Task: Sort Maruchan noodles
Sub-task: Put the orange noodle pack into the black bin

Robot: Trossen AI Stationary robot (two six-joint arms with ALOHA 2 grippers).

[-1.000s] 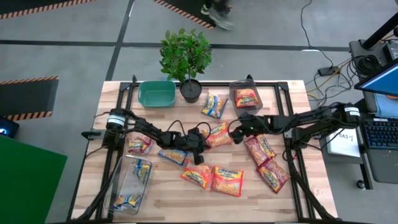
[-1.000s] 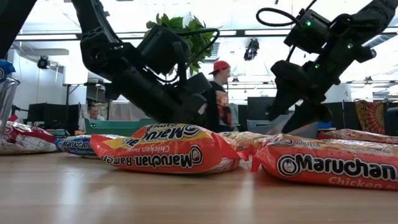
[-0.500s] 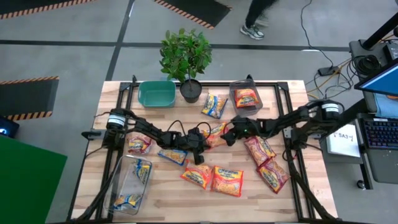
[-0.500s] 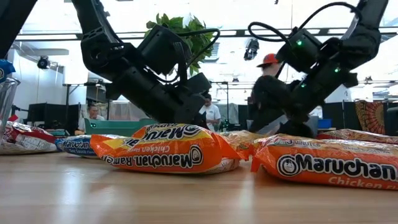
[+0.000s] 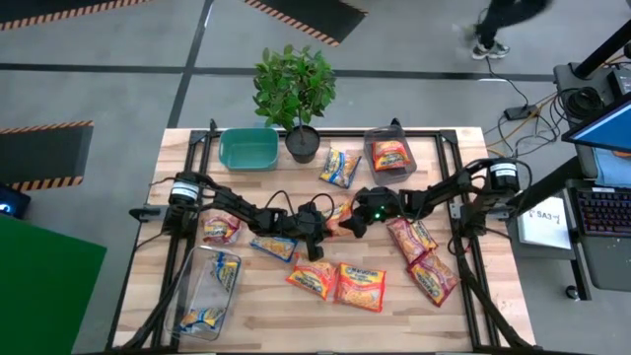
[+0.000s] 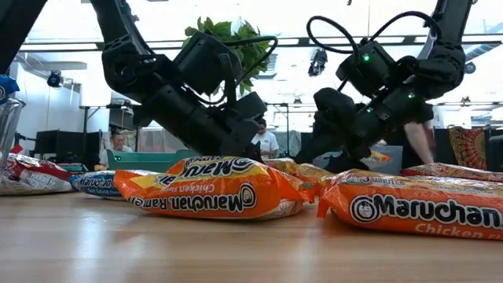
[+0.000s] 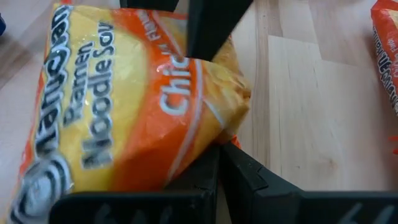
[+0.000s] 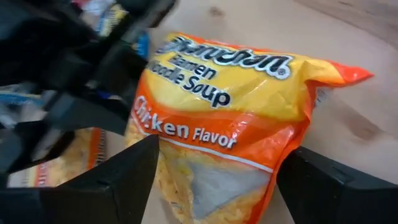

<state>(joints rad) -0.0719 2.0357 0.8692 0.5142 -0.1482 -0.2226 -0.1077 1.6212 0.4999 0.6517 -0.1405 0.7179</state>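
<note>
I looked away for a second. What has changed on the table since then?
The right tool has slid toward the table's middle and now straddles the orange chicken packet, fingers open on either side, not yet gripping. A person walking behind the table has moved on. The left tool stays shut at the middle, and the other packets have not moved.

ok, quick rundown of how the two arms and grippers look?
Both arms are dark, near-black, with chunky jointed links and loose black cables looping over them. The left arm has a white cylindrical joint near its base; the right arm has one too, plus small green lights by its wrist. The right gripper has flat, wedge-shaped black fingers.
</note>
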